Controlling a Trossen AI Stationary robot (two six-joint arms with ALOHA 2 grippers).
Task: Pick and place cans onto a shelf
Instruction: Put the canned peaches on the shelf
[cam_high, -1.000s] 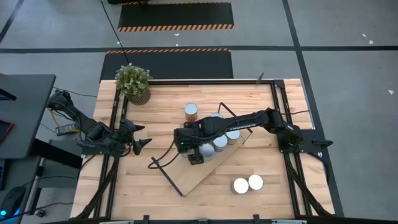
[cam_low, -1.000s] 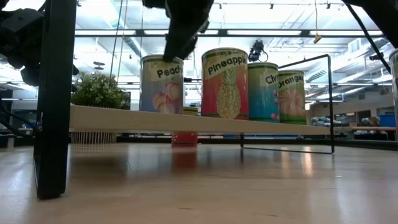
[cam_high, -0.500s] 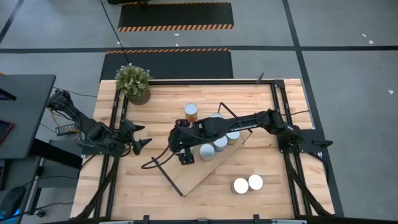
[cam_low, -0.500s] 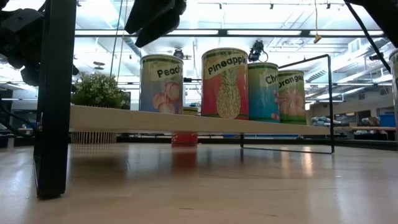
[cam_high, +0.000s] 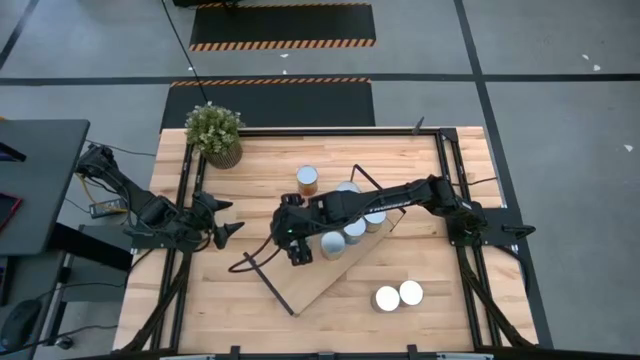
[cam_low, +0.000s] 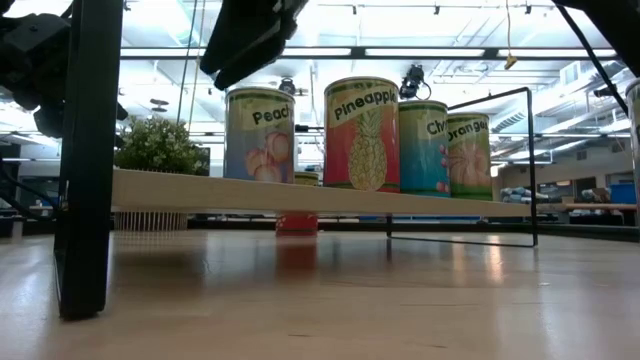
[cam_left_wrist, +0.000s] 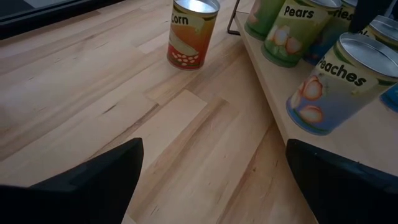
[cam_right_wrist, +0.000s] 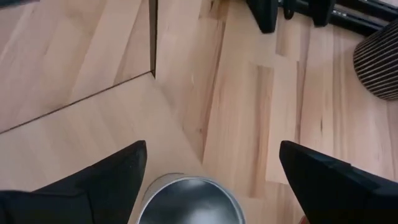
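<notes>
So right gripper empty, jaws apart, above the Peaches can standing on the shelf | left gripper open, parked at table edge | risk: lifting away crooked could clip the can and tip it

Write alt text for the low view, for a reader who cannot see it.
Four labelled cans, Peaches, Pineapple, a blue one and Oranges, stand upright in a row on the light-wood shelf, seen from tabletop height. The right gripper hangs empty above and beside the Peaches can, and a potted plant sits behind the shelf.
</notes>
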